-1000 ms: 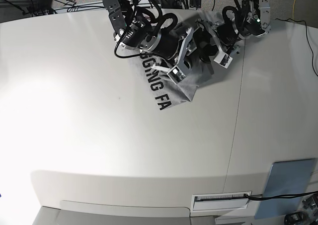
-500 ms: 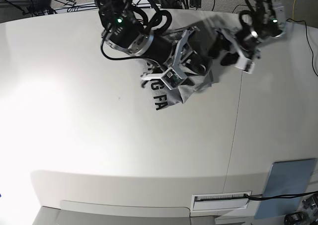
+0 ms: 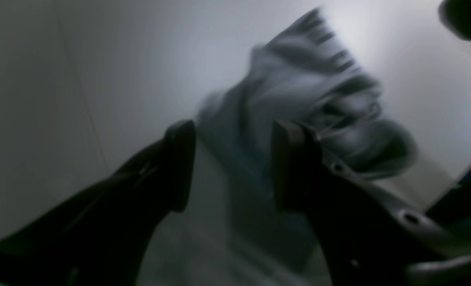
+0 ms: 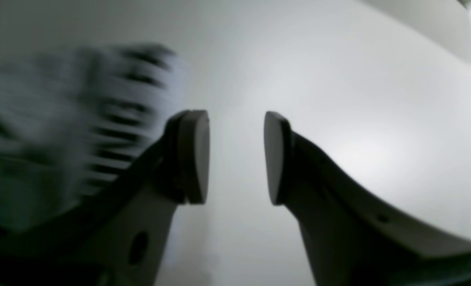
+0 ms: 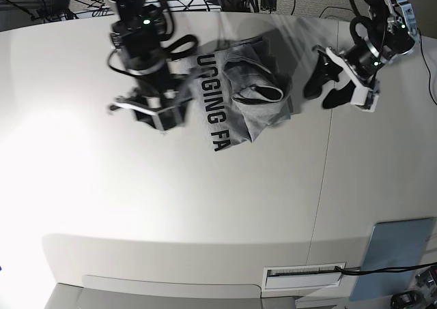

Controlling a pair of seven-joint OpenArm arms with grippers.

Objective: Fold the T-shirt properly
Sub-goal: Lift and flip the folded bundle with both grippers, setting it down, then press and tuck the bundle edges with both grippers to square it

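The heather-grey T-shirt [image 5: 240,94] lies crumpled at the back middle of the white table [image 5: 205,207], black lettering showing along its left side and the neck opening on top. My right gripper [image 5: 150,114] hovers to the shirt's left, open and empty. In the right wrist view the right gripper [image 4: 235,157] shows bare table between its pads, with the blurred T-shirt [image 4: 80,115] off to the left. My left gripper [image 5: 322,87] stands open to the shirt's right, apart from it. In the left wrist view the left gripper [image 3: 231,167] frames the blurred T-shirt [image 3: 299,87] lying beyond it.
A pale blue-grey flat panel [image 5: 398,247] lies at the table's front right corner. A seam [image 5: 322,186] runs front to back through the right part of the table. A labelled slot [image 5: 304,273] sits at the front edge. Cables [image 5: 89,2] lie behind the table.
Both grippers have drawn away from the T-shirt, the right one toward the view's left, the left one toward its right. The released shirt lies uncovered, more lettering showing.
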